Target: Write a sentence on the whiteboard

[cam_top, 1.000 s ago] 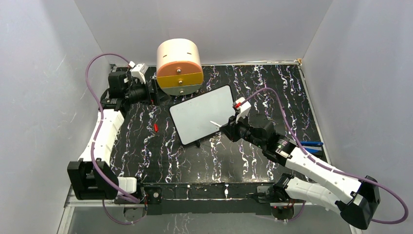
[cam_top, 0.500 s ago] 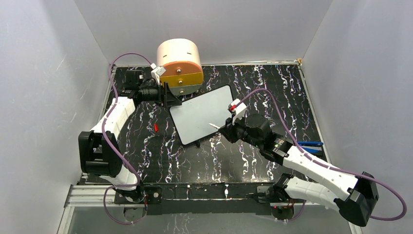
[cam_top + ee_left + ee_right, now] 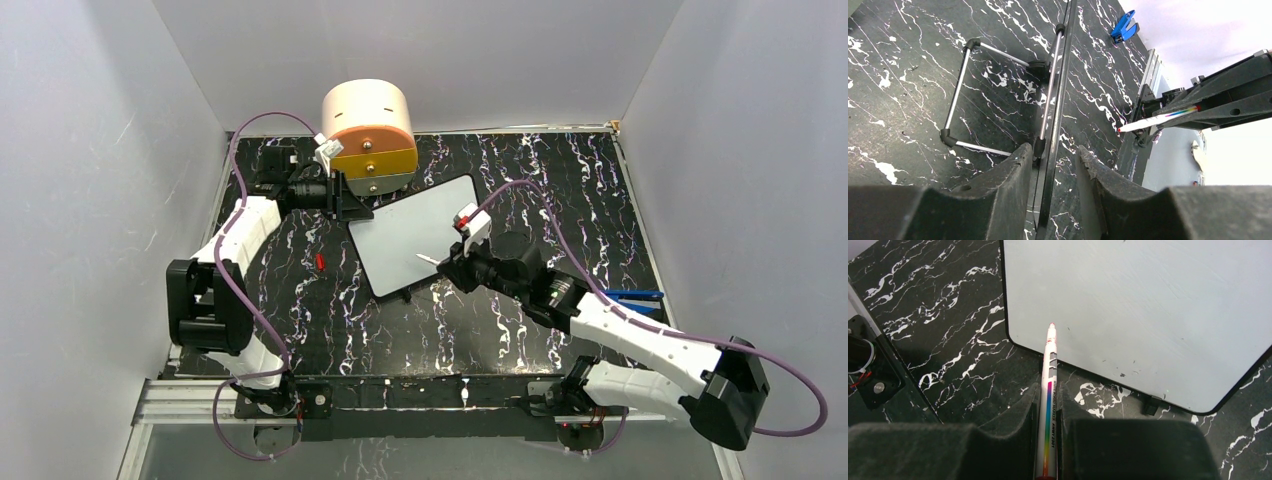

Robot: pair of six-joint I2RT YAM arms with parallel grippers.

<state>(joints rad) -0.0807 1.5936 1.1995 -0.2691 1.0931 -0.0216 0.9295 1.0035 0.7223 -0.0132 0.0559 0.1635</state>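
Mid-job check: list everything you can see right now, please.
whiteboard: one, white with black rim, blank, mid-table
marker: one, white with rainbow stripe, in the right fingers, red tip short of the board
drawer unit: one, round, peach and orange, table's far edge
small red piece: one, on the table left of the board
blue object: one, table's right edge
table: one, black marbled
left fingers: two, black, open astride the board's edge
right fingers: two, black, shut on the marker
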